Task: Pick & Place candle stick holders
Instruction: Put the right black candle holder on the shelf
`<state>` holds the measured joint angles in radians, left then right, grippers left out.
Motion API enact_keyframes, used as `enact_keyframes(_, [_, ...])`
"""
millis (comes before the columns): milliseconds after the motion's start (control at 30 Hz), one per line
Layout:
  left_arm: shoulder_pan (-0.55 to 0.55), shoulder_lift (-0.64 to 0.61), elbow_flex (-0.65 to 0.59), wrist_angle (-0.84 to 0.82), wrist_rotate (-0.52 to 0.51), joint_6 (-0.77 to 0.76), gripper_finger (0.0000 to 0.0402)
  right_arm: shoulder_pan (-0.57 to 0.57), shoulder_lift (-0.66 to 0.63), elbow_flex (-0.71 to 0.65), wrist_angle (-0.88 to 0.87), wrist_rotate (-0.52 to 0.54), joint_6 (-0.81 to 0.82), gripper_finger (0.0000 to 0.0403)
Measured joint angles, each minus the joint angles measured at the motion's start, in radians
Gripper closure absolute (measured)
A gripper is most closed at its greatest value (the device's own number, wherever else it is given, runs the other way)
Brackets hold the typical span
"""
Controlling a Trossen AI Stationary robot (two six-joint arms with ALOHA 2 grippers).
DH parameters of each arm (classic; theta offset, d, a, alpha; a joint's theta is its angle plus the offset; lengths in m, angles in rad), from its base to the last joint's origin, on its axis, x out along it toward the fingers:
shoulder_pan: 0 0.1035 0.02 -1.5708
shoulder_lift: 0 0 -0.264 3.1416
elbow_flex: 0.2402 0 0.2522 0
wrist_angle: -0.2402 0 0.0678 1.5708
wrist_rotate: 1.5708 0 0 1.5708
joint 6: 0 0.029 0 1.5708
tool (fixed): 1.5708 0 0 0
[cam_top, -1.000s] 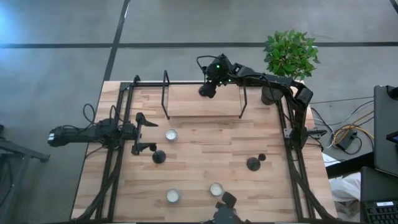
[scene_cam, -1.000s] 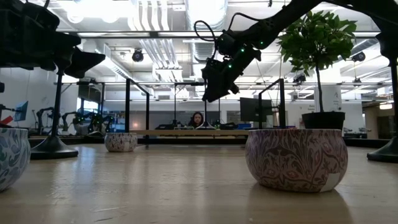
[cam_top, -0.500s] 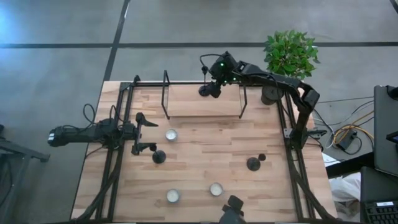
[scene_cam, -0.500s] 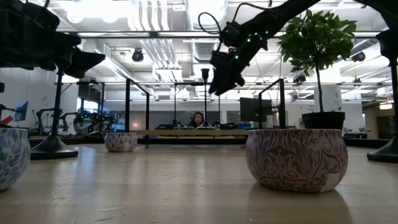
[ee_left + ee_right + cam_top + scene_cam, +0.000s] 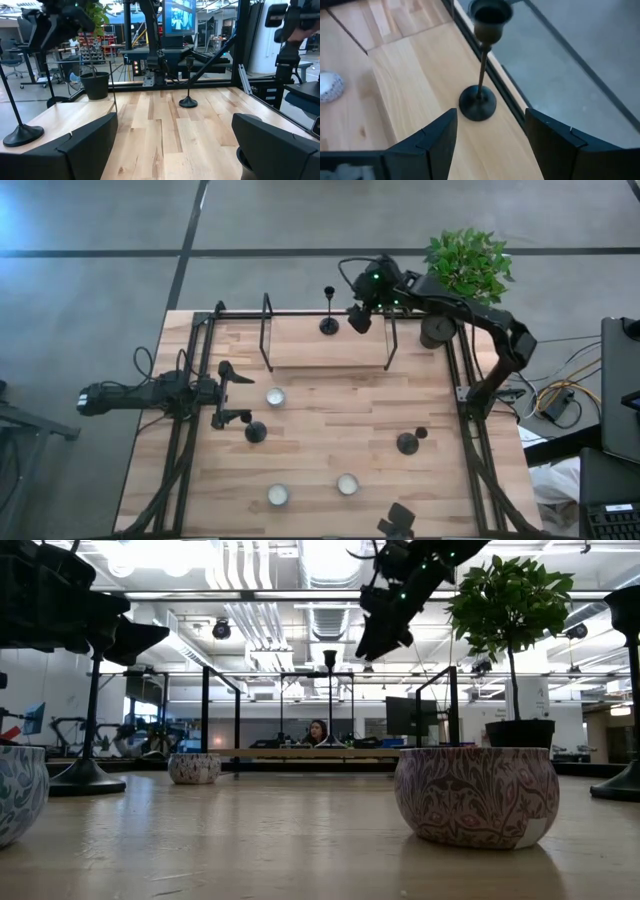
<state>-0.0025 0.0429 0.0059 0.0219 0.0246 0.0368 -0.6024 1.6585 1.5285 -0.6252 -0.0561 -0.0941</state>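
My right pincer (image 5: 359,317), spread and empty, hung just beside the placed candle stick holder (image 5: 328,324) on the surface (image 5: 330,410); I judged a straight, clear retreat safest.

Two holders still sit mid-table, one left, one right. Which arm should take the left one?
Left. The left gripper hangs open right beside the left candle stick holder. The right gripper is at the far edge, to the right of the placed holder.
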Motion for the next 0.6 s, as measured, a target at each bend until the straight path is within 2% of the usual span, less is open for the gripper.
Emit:
enact_keyframes(233, [-0.001, 0.0, 0.0, 0.0, 0.0, 0.0, 0.0003, 0.0, -0.051, 0.0, -0.016, 0.008, 0.014, 0.0176])
enact_keyframes(600, [-0.001, 0.0, 0.0, 0.0, 0.0, 0.0, 0.0003, 0.032, -0.11, 0.0, -0.159, 0.006, 0.043, 0.0183])
